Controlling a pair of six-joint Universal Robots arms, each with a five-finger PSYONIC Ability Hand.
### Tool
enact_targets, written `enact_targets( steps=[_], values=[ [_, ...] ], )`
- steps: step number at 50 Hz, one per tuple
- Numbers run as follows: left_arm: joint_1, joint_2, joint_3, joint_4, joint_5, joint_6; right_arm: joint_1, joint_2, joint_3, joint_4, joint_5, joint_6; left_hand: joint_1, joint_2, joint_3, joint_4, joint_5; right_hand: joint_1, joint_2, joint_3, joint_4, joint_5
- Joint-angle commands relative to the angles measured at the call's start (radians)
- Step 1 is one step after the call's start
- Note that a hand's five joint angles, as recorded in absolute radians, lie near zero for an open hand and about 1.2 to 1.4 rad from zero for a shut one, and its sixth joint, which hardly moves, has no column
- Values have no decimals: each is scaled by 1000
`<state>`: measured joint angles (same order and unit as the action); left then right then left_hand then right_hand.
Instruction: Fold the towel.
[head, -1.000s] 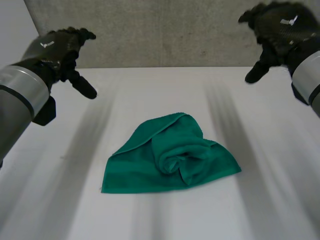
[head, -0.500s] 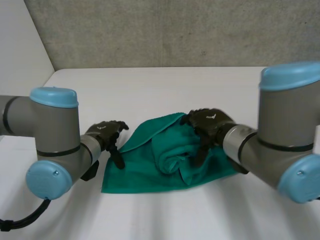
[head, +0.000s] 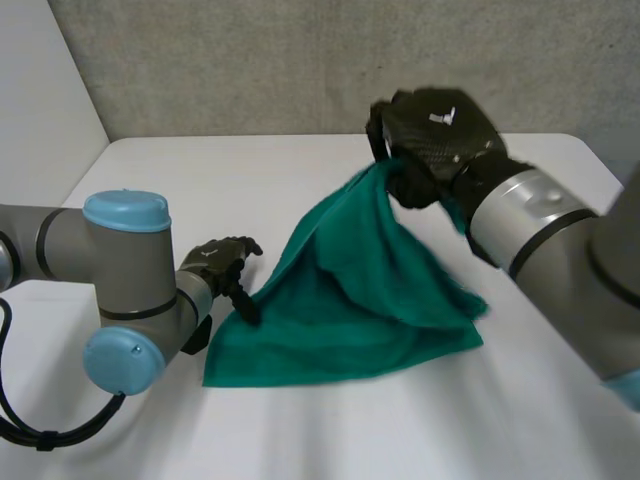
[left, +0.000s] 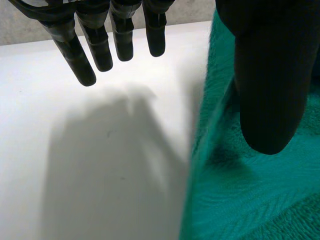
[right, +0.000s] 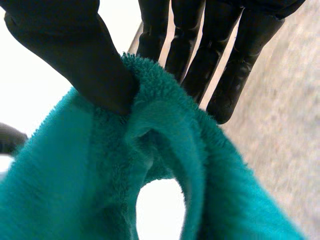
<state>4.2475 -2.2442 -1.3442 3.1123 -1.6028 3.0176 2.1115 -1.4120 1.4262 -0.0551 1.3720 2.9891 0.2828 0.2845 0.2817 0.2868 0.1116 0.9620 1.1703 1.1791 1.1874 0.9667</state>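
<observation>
Head view: the white table is seen with the green towel no longer lying on it as a rolled heap. Half a second ago the roll in its middle was covered by the right hand. Now that part has been drawn up well above the table, and the cloth hangs from it like a tent, its lower edge still on the surface.

The right hand is closed on the towel, a bunched fold being pinched between thumb and fingers. The left hand has been kept at the towel's left edge. Its fingers are held straight over bare table and grasp nothing, while the thumb is laid on the cloth.

The tangle is judged to be shaken out; no fold has yet been made.
</observation>
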Motion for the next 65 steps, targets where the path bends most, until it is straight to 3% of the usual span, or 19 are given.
enact_targets(
  steps=[1, 2, 6, 13, 16, 20, 23, 28, 30, 33, 34, 39, 45, 48, 53, 54, 55, 62, 65],
  values=[
    [-3, -31, 25, 2, 1, -3, -1, -125, 8, 15, -65, 1, 262, 260, 263, 258, 259, 434, 226, 217, 209, 255],
    [-3, -37, 28, 2, 1, -3, -1, -125, 8, 15, -65, 1, 332, 330, 333, 328, 329, 434, 226, 217, 209, 255],
    [-3, -55, 42, 2, 4, -14, -2, -150, 7, 27, -73, -1, 1112, 1110, 1113, 1108, 1108, 434, 226, 217, 209, 255],
    [12, 33, 47, -8, 0, -6, -22, -122, -3, 136, -74, -67, 1114, 1112, 1115, 1109, 1110, 434, 226, 217, 209, 255],
    [31, 99, 43, 2, 6, -2, -109, 29, -12, 271, -70, -296, 1114, 1112, 1115, 1109, 1110, 434, 226, 217, 209, 255],
    [68, 158, 74, 25, 9, 3, -143, 135, -50, 322, -60, -529, 1114, 1112, 1115, 1109, 1110, 434, 226, 217, 209, 255],
    [71, 159, 129, 63, 14, 3, -143, 183, -116, 313, -47, -608, 1114, 1112, 1115, 1109, 1110, 434, 226, 217, 209, 255],
    [71, 137, 324, 97, 12, 3, -137, 278, -312, 200, 36, -578, 1114, 1112, 1115, 1109, 1110, 434, 226, 217, 209, 255],
    [68, 132, 380, 100, 8, 1, -134, 280, -369, 69, 73, -543, 1114, 1112, 1115, 1109, 1110, 434, 226, 217, 209, 255],
    [55, 146, 479, 132, -5, -2, -134, 272, -371, -88, 87, -501, 1114, 1112, 1115, 1109, 1110, 434, 226, 217, 209, 255],
    [55, 146, 479, 132, -5, -2, -133, 225, -337, -221, 82, -474, 1114, 1112, 1115, 1109, 1110, 434, 226, 217, 209, 255],
    [51, 254, 407, 251, -55, 0, -139, 98, -222, -376, 49, -455, 1114, 1112, 1115, 1109, 1110, 434, 226, 217, 209, 255],
    [49, 291, 248, 298, -40, 1, -150, 88, -107, -339, -73, -466, 1114, 1112, 1115, 1109, 1110, 434, 226, 217, 209, 255],
    [48, 290, 205, 289, -31, 1, -192, 100, 14, -212, -168, -478, 1114, 1112, 1115, 1109, 1110, 434, 226, 217, 209, 255],
    [40, 284, 65, 252, -6, 1, -242, 172, 131, -108, -189, -542, 1114, 1112, 1115, 1109, 1110, 434, 226, 217, 209, 255],
    [38, 284, 50, 249, -5, 1, -248, 183, 149, -97, -191, -561, 1114, 1112, 1115, 1109, 1110, 415, 207, 198, 190, 236],
    [32, 282, 21, 243, -2, 3, -257, 192, 190, -86, -191, -602, 1114, 1112, 1115, 1109, 1110, 156, -52, -61, -69, -23],
    [28, 287, -55, 209, 3, 4, -274, 167, 293, -81, -168, -759, 1114, 1112, 1115, 1109, 1110, -603, -811, -820, -828, -782],
    [20, 296, -72, 178, 9, 15, -281, 114, 290, -84, -162, -750, 1114, 1112, 1115, 1109, 1110, -642, -850, -859, -867, -821]
  ],
)
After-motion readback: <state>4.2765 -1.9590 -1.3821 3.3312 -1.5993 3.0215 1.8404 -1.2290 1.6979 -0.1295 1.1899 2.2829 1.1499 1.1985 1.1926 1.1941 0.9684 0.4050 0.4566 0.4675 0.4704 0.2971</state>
